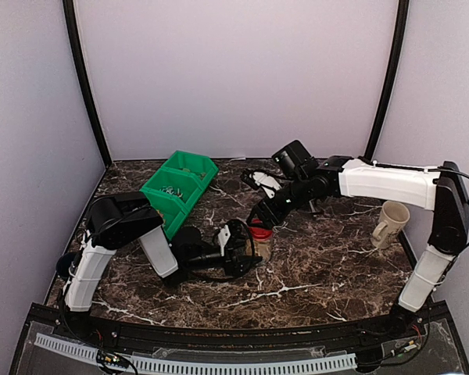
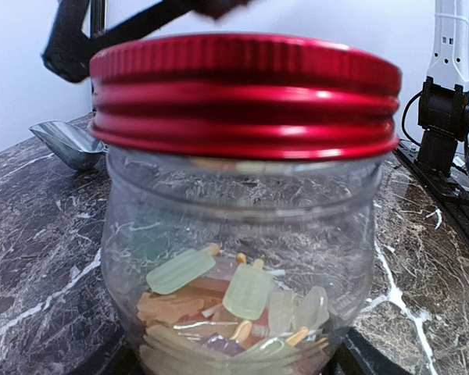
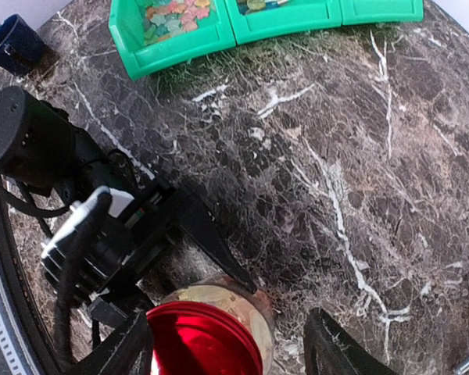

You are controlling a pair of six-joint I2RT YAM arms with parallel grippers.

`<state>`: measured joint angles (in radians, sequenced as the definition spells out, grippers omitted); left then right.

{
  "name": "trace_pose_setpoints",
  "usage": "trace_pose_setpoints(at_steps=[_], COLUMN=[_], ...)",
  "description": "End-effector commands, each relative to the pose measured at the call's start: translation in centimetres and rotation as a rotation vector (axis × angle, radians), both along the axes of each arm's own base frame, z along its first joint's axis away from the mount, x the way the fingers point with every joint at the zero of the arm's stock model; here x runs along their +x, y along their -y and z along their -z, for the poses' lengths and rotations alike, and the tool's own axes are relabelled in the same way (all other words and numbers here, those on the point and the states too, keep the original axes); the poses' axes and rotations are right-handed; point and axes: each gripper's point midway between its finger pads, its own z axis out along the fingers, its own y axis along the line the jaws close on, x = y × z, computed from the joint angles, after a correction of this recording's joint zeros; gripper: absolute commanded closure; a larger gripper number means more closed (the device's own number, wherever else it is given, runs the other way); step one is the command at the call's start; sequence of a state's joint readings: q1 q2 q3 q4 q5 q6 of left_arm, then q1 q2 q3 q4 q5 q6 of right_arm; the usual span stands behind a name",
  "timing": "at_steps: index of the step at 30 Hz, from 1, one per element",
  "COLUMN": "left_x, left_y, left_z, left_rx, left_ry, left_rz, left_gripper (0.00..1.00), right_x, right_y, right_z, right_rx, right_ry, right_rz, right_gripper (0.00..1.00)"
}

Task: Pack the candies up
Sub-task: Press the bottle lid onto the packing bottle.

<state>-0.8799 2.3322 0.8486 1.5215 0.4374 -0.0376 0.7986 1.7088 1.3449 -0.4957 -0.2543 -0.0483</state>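
**Jar not yet gripped, lid straddled**

We see the left gripper [image 1: 241,248] closing low around the one glass jar [image 2: 234,226], which stands mid-table, well apart from every edge. The right gripper [image 3: 230,351] hangs over the one red lid [image 2: 246,94], which sits slightly askew on the jar's mouth. Its jaws are partly spread, one finger [image 3: 125,348] just beside the rim and the other apart. The candies [image 2: 219,305] lie in the jar's bottom, with more in the three-compartment green bin [image 1: 180,187]. Bare table [image 1: 320,266] runs from the jar to the one mug [image 1: 391,223].
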Motion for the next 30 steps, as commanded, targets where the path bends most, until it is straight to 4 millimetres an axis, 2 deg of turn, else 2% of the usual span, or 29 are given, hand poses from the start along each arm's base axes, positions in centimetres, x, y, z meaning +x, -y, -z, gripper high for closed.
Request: trace_pose_setpoints(at_steps=[1,7,18,30], left_x=[-0.4,-0.4,-0.4,-0.4], left_y=[-0.3,-0.2,-0.2,-0.3], left_z=[3.1,3.1,3.2,3.1], left_rx=[0.084,0.084,0.089,0.085], left_ry=[-0.077,-0.08,-0.081,-0.079], left_rz=[0.004,0.006,0.004,0.003], left_gripper=[0.27,0.27,0.27,0.27], right_x=[-0.5,-1.0,-0.6,-0.8], right_y=[0.7,0.3,-0.3,0.8], right_z=[0.5,1.0,-1.9,-1.1], right_rx=[-0.026,-0.021,0.079,0.133], right_ry=[0.015,-0.007,0.005,-0.06], right_rz=[-0.006,-0.028,0.007,0.045], right_gripper=[0.34,0.33,0.34,0.4])
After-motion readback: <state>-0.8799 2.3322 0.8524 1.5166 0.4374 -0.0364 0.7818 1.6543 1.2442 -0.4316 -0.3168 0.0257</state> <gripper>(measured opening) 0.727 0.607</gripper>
